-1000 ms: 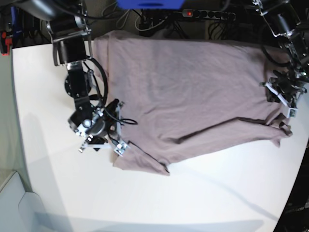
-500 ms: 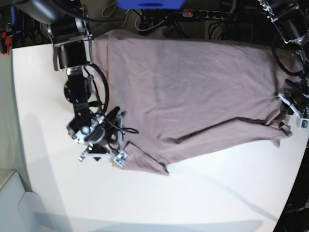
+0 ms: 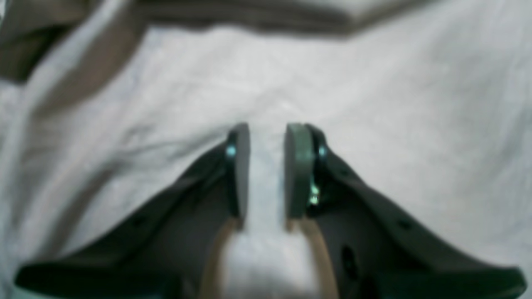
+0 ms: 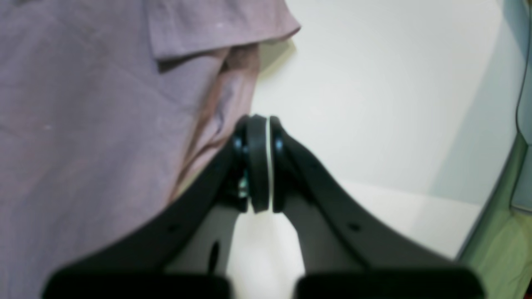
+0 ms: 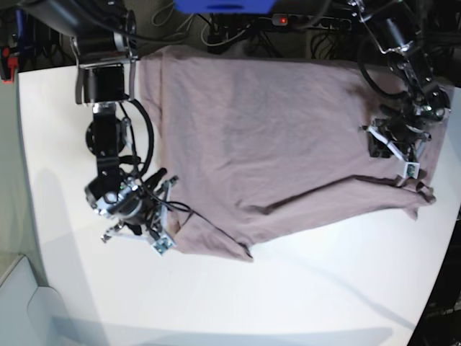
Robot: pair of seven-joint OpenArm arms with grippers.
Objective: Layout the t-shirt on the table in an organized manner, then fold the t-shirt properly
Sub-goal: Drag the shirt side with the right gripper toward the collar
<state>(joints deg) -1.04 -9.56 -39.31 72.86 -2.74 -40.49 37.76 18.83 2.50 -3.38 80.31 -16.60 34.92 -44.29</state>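
Note:
The mauve t-shirt (image 5: 274,137) lies spread over the white table (image 5: 288,303), with a long crease across its lower half and a bunched lower right corner. My right gripper (image 5: 158,241) is at the shirt's lower left corner. In the right wrist view the right gripper (image 4: 258,162) is shut, and the shirt's folded edge (image 4: 216,104) runs down beside its left finger; no cloth shows between the pads. My left gripper (image 5: 395,150) hovers over the shirt's right side. In the blurred left wrist view the left gripper (image 3: 267,128) stands narrowly open over washed-out shirt cloth (image 3: 374,83).
A power strip (image 5: 310,21) with a red light, a blue object (image 5: 223,6) and dark cables lie beyond the table's far edge. Bare tabletop (image 4: 374,104) stretches left of the right gripper. The table's curved edge runs down the left and lower right.
My right gripper has shut and slid down and left to the shirt's lower left corner. My left gripper has moved inward from the shirt's right edge, its gap unchanged.

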